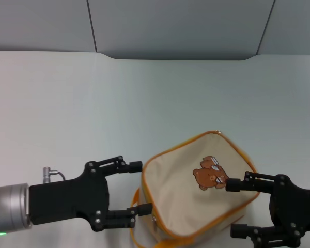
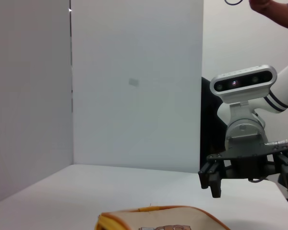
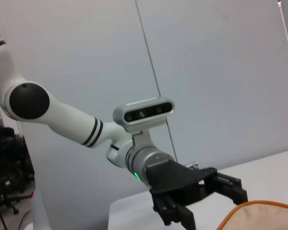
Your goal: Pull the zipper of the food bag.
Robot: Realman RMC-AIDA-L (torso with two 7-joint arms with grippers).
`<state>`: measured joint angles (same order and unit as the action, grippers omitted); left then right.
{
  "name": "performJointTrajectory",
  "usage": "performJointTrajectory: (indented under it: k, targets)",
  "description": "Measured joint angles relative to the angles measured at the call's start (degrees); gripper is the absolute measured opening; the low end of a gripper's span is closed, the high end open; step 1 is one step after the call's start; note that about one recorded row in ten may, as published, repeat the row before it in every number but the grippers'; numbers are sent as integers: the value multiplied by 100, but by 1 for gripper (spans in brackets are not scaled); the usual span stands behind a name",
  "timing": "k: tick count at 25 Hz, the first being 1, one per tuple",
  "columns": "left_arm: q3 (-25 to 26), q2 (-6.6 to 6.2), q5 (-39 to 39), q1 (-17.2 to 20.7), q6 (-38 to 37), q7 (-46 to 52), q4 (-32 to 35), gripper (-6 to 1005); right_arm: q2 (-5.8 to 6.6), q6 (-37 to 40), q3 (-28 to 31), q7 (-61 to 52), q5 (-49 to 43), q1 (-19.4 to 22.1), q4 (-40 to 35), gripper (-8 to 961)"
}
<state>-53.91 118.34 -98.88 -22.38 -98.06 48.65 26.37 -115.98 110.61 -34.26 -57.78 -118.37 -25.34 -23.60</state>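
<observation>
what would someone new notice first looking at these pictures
The small boxy beige fabric food bag with orange-yellow piping and a brown cartoon bear patch stands out first, lying on the white table near the robot. Two black grippers flank it: the left gripper open at its left edge, near the orange-yellow zipper, and the right gripper open at its right edge.

No readable text, brand, number or sign appears in any view. The small boxy beige fabric bag with orange-yellow piping (image 1: 196,194) carries only a brown cartoon bear patch (image 1: 210,176), a drawing without letters that can be read.
</observation>
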Motion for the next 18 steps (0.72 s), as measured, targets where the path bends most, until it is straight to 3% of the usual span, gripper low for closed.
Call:
performJointTrajectory:
  k: [5, 11, 18]
  targets:
    - [38, -4, 32, 125, -18, 20, 232, 799, -7, -62, -10, 95, -57, -24, -13, 827]
    - [358, -48, 36, 230, -360, 30, 488, 813, -14, -62, -11, 158, -69, -17, -21, 833]
    - [379, -82, 3, 252, -607, 68, 533, 813, -10, -62, -10, 201, -72, -17, -27, 833]
